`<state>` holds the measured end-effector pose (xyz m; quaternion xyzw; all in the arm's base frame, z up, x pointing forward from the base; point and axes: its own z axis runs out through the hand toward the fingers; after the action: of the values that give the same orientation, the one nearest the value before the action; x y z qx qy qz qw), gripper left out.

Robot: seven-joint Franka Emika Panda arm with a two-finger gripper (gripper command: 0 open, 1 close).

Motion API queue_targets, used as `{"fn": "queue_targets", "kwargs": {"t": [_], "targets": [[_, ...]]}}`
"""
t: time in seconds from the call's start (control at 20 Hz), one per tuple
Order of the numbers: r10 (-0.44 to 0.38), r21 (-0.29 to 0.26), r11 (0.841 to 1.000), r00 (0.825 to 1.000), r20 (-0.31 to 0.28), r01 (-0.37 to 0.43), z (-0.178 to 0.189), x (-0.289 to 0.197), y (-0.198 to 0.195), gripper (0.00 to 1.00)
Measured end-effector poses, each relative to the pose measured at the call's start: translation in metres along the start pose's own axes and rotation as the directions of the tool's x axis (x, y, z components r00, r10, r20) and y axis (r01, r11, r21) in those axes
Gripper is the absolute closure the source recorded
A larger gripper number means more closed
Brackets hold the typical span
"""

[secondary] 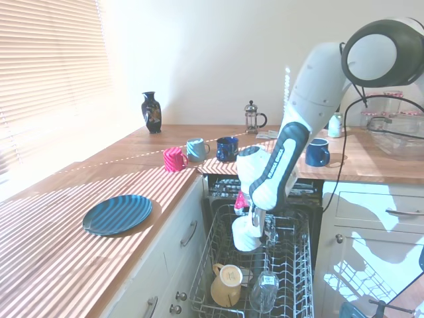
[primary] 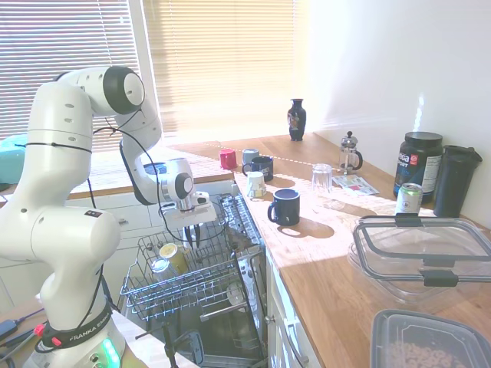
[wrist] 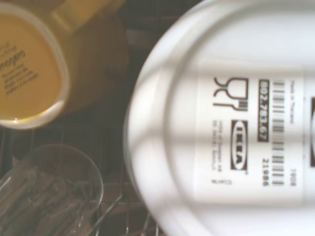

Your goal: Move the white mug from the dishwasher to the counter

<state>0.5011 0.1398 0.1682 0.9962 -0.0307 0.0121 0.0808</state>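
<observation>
The white mug [secondary: 246, 234] hangs upside down, base up, above the dishwasher [secondary: 265, 278] rack, clamped in the gripper [secondary: 254, 220]. A yellow cup [secondary: 226, 283] and a glass [secondary: 265, 289] lie at its six o'clock. The counter [secondary: 165, 179] edge sits at ten o'clock. The arm bends steeply downward.

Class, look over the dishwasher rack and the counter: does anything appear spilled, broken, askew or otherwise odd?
Nothing looks spilled or broken. The white mug hangs bottom-up under the pincer above the wire rack, its base label filling the wrist view; counter items stand upright.
</observation>
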Motion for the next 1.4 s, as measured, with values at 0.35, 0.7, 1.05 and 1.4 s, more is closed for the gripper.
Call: {"fn": "queue_targets", "kwargs": {"t": [0.35,0.7,1.05,1.4], "targets": [[0.049,0.033,0.998,0.998,-0.037,-0.048,-0.066,0.008,0.002,1.0],[0.091,0.077,0.993,0.993,-0.078,-0.085,-0.154,0.011,-0.022,1.0],[0.212,0.097,0.974,0.973,-0.092,-0.203,-0.212,0.041,0.016,1.0],[0.335,0.095,0.939,0.941,-0.042,-0.33,-0.192,0.043,0.081,1.0]]}}
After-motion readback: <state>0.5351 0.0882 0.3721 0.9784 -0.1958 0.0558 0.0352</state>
